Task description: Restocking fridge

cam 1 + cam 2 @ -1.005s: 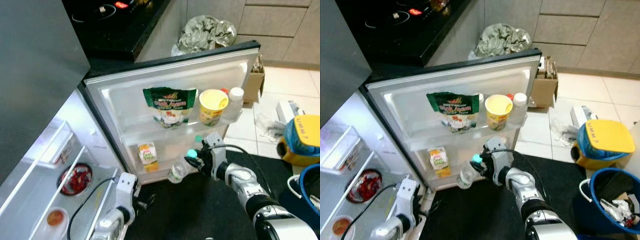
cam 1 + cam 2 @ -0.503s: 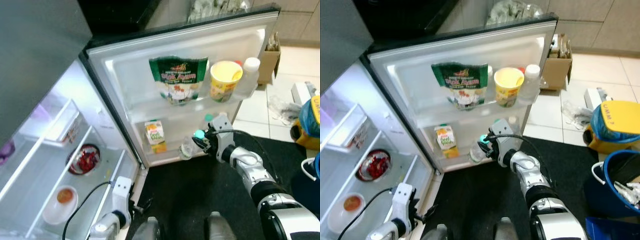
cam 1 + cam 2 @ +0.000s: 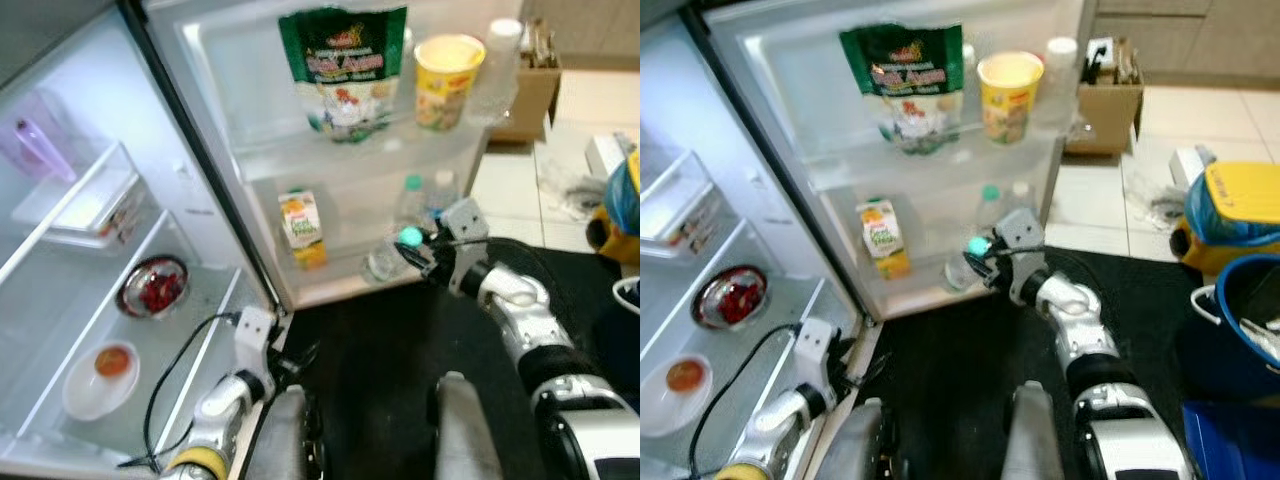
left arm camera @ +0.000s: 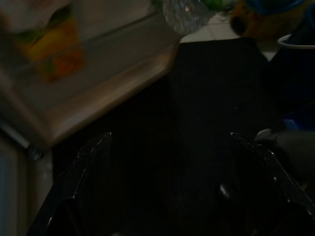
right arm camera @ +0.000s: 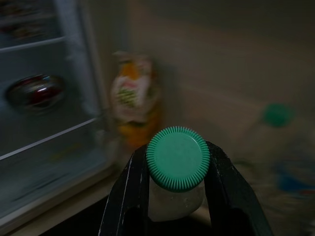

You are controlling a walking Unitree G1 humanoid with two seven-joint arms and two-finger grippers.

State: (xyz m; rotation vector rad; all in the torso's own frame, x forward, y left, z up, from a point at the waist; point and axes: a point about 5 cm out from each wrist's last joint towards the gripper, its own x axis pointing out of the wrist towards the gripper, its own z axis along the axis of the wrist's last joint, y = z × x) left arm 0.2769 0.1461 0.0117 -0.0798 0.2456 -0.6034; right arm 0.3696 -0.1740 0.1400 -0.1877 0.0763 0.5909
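Jaws of your right gripper [image 3: 418, 250] are closed around a clear bottle [image 3: 385, 262] with a green cap [image 5: 177, 158], held at the lower shelf of the open fridge door [image 3: 250, 100].

You can see the bottle lying tilted, its cap pointing at the gripper and its body just over the front edge of the bottom door shelf. On that same shelf a small orange juice carton [image 3: 303, 228] stands upright to the left, and two more bottles [image 3: 410, 200] stand behind. On the shelf above sit a green bag [image 3: 343, 68], a yellow cup [image 3: 446, 68] and a white-capped bottle [image 3: 497, 55]. Inside the fridge you have a bowl of red food [image 3: 153, 288] and a white dish [image 3: 100, 368]. Your left gripper [image 4: 172, 162] hangs low near the dark floor mat [image 3: 380, 370], its jaws spread wide and holding nothing.
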